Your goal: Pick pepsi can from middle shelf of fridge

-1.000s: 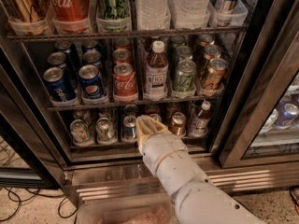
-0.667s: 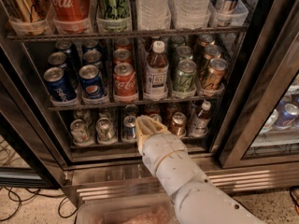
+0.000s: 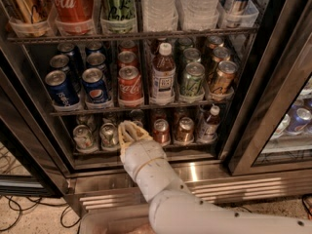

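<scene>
pepsi can (image 3: 96, 87): upright at the front of the middle shelf (image 3: 141, 107), left portion, globe logo facing me.
Adjacent items: blue can (image 3: 61, 88) just beside it toward the left edge; red Coca-Cola can (image 3: 129, 84) just beside it on the other side; white-capped bottle (image 3: 163, 74) and green can (image 3: 192, 79) further along.
claw (image 3: 130, 130): in front of the lower shelf (image 3: 195, 144), below the pepsi can, apart from it.
claw state: clenched.
arm (image 3: 151, 172): white, rising from the bottom edge across the steel base of the fridge (image 3: 214, 172).
</scene>
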Controlling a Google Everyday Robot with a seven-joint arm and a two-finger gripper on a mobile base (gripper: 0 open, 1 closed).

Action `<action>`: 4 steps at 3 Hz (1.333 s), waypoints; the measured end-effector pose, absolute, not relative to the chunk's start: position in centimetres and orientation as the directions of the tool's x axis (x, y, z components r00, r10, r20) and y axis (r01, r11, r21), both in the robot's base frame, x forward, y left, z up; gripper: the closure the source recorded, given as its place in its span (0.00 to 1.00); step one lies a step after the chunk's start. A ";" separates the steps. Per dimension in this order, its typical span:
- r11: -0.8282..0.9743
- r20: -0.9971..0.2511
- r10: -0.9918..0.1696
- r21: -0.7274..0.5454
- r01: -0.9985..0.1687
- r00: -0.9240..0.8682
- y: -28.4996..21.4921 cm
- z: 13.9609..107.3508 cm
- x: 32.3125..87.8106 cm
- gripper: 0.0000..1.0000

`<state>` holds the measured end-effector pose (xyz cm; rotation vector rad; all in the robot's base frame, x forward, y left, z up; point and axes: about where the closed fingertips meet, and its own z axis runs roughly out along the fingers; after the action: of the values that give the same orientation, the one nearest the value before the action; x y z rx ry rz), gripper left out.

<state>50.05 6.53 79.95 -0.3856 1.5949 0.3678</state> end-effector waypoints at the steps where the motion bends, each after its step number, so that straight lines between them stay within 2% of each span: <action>1: 0.877 -1.000 -0.024 -0.030 -0.480 0.018 10.0 79.2 51.0 1.00; 2: 0.875 -0.995 -0.001 -0.050 -0.481 0.102 12.9 80.0 52.2 1.00; 4: 0.874 -0.994 0.004 -0.050 -0.484 0.110 13.4 80.2 52.1 1.00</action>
<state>52.14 13.41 80.21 -0.4107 1.4253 0.3730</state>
